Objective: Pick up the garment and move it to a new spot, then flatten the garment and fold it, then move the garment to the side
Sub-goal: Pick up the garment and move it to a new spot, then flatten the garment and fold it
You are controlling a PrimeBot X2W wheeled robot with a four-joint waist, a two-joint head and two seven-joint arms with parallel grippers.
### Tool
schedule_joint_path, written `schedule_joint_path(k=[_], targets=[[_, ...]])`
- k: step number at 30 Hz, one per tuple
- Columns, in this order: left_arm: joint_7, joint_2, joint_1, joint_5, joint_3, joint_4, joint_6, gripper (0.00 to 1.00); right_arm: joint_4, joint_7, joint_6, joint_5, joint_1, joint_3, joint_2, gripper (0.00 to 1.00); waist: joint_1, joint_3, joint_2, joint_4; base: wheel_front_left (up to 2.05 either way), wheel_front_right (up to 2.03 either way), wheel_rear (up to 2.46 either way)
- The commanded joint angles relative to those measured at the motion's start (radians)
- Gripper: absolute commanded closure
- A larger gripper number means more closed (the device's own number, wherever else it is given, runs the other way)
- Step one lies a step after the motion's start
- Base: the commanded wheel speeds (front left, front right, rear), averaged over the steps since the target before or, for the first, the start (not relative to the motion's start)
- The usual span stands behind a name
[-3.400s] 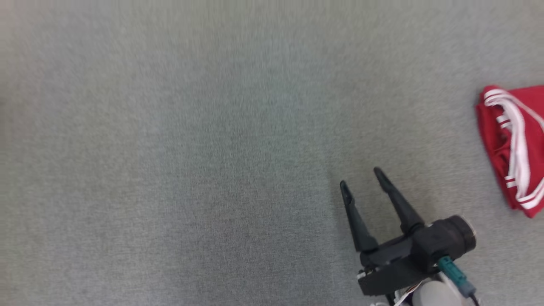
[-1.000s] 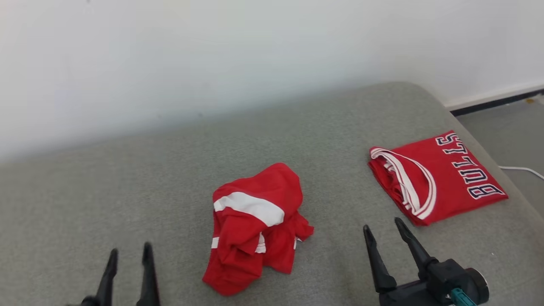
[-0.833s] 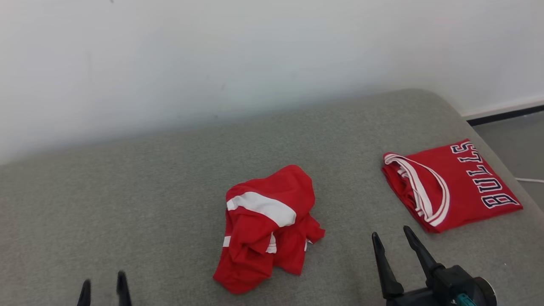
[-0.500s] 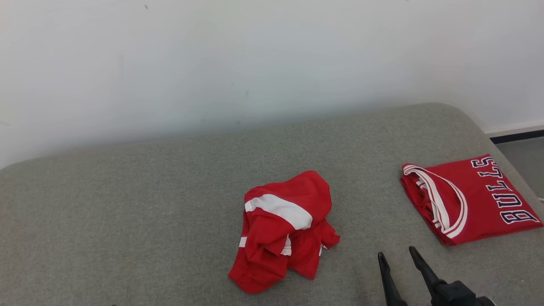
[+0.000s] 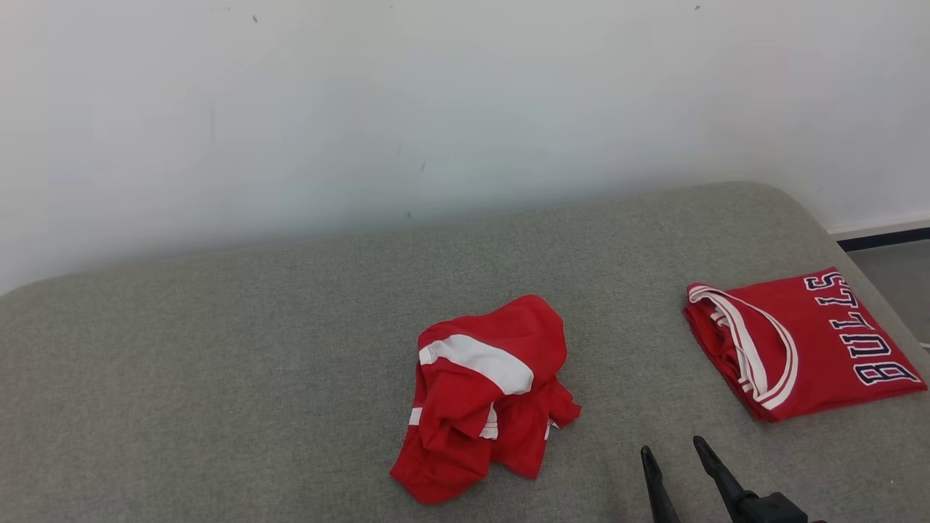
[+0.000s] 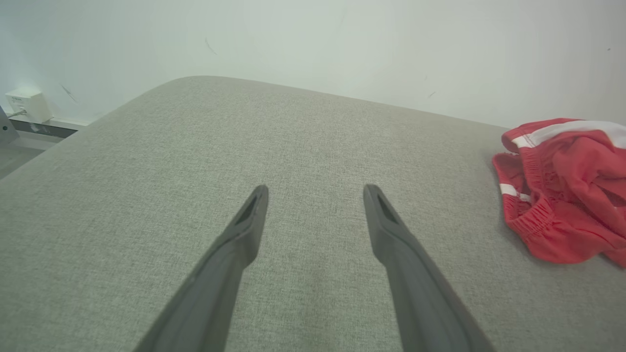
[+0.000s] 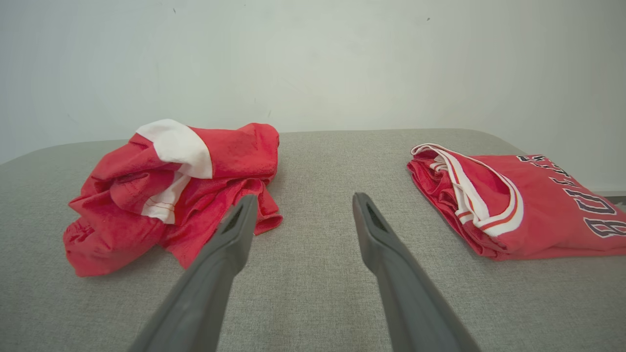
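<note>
My right gripper (image 7: 304,197) hangs over the grey surface (image 7: 318,283), fingers spread wide and holding nothing. The crumpled red garment (image 7: 146,205) lies just left of them. A folded jersey (image 7: 528,215) lies to the right, well apart from it.

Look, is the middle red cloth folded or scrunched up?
Scrunched up: the garment lies in a lumpy, wrinkled heap.

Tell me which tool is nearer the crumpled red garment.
Right, apparently by a little. The right tool sits just right of the crumpled garment; the left tool hovers off its left side, with bare cushion between.
</note>
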Motion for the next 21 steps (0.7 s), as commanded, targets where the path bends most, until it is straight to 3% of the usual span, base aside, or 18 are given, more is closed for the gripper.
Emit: schedule_joint_path(k=[1,21], targets=[[-0.003,-0.003,0.001,0.0,-0.002,0.002,-0.003,0.0,-0.003,0.0,-0.003,0.002,0.004,0.0,-0.001,0.0,0.0,0.001,0.0,-0.001,0.0,0.0,0.0],[-0.003,-0.003,-0.009,-0.015,-0.015,0.026,-0.007,0.0,-0.004,0.0,-0.003,0.007,0.001,0.012,0.001,0.0,0.0,0.005,0.0,-0.009,0.0,0.0,0.0]])
